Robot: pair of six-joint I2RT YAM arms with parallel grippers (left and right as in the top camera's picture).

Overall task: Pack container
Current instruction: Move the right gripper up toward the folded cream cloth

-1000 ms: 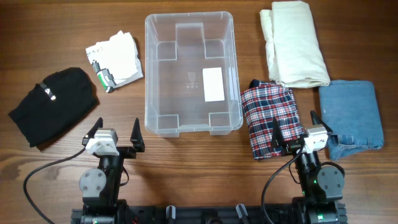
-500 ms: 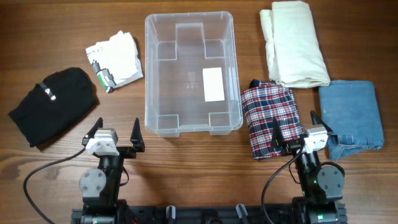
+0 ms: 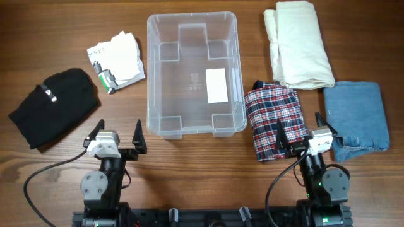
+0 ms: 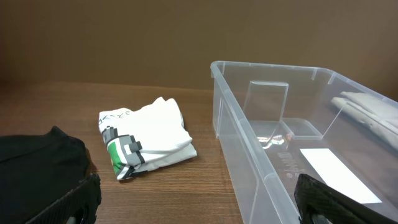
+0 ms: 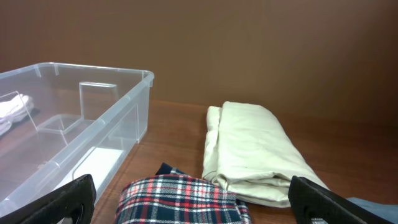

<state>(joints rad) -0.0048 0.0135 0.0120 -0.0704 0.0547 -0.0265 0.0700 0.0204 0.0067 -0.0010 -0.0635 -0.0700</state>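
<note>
Short of the container (image 3: 151,75), left gripper (image 3: 118,129) and right gripper (image 3: 298,126) low, forward-facing, jaws apart.

clear container (image 3: 192,74), upright, empty, table ctr

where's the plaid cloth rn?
Overhead view: the plaid cloth lies on the robot's right, right beside the container at its right wall, with the cream cloth just behind it and the denim to its right.

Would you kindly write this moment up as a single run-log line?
container empty | left gripper open, holding nothing | right gripper open, by plaid cloth | packing not begun
</note>
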